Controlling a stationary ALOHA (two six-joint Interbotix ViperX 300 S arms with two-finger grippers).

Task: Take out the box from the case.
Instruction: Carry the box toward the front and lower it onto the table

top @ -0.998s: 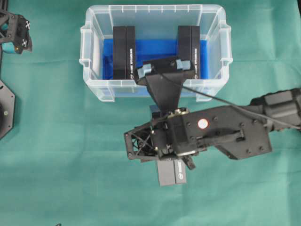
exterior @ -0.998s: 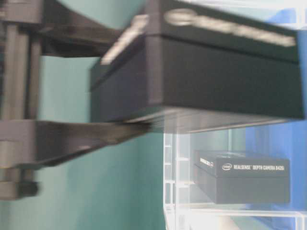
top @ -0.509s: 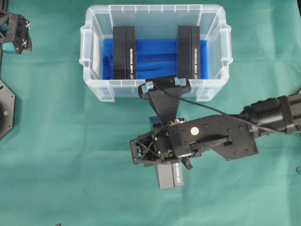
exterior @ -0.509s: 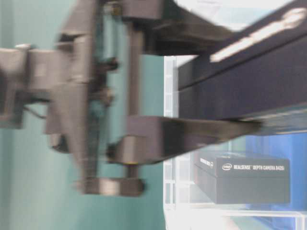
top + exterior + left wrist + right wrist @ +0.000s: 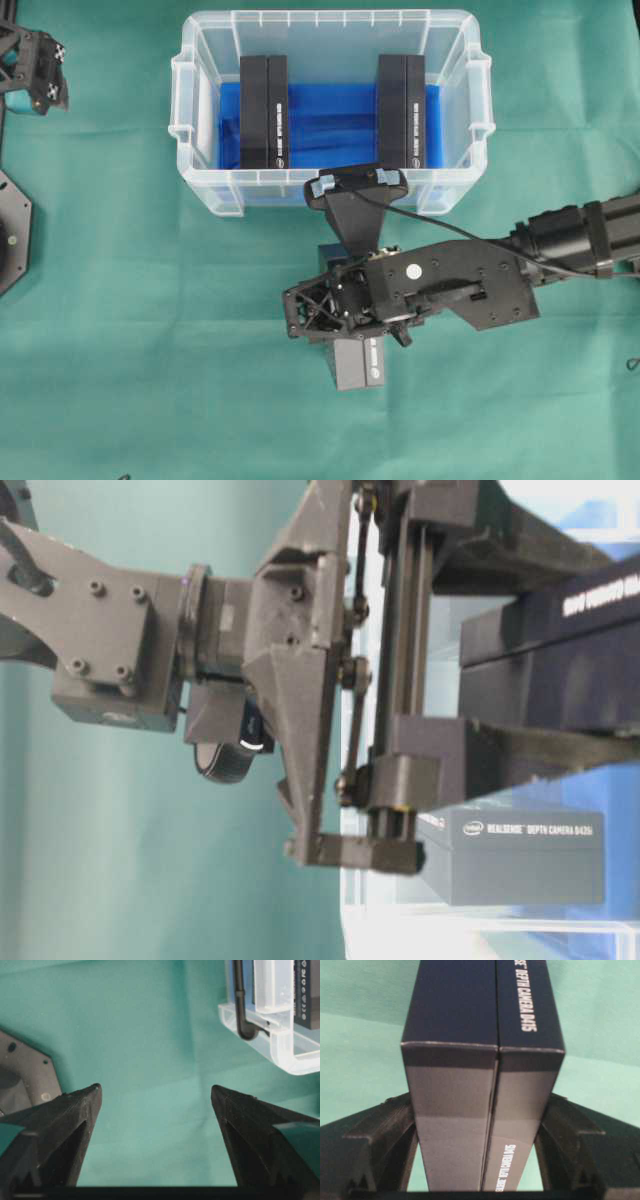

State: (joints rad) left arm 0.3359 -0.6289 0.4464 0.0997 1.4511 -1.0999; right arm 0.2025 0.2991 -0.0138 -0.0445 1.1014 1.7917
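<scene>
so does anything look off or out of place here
Nothing stands out. The right gripper holds one black box squarely, outside the case; two more boxes stand upright inside on the blue cloth.

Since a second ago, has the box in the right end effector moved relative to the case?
Yes. The held box has come down toward the table, carried by the right end effector.

A green cloth [image 5: 130, 350] covers the whole table — evenly lit, faintly creased.
</scene>
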